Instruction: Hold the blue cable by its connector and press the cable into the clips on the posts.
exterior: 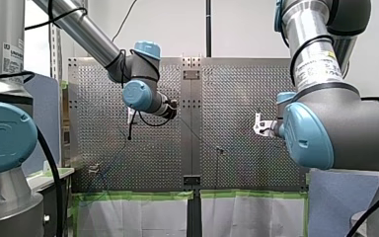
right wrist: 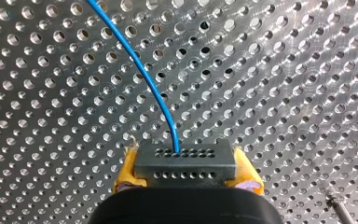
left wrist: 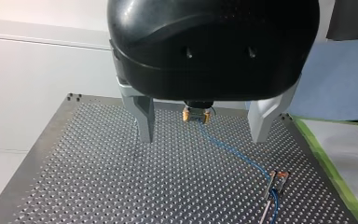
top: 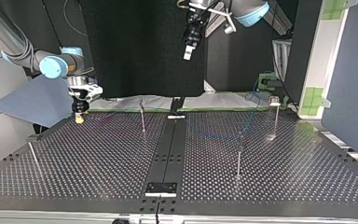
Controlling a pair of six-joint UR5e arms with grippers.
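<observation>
Gripping the blue cable (right wrist: 140, 65) by its grey connector (right wrist: 184, 161) with my right claw (right wrist: 186, 173), closed firmly on the block with a yellow pad (right wrist: 127, 170) against each side. Leaves the connector's forward face as a single strand and bends away over the perforated desk (right wrist: 284, 93). In the top view, down low at the desk's far edge, close to its left corner; whether touching the surface, cannot tell. Seen from the left wrist, runs from there across the holes to a thin post (left wrist: 266, 207) beside the edge lined with green tape (left wrist: 326, 158), reaching the clip (left wrist: 278, 176) at its top. Seems to sit in that clip, though too small to say for sure. Beyond it, in the top view, only faint blue traces along the far edge toward the right corner, near a second post (top: 238, 156) and a third post (top: 275, 116). Hanging high above the far edge with my left claw (left wrist: 202, 137), wide open, metal fingers (left wrist: 144, 116) well apart, aimed at the connector far ahead.
</observation>
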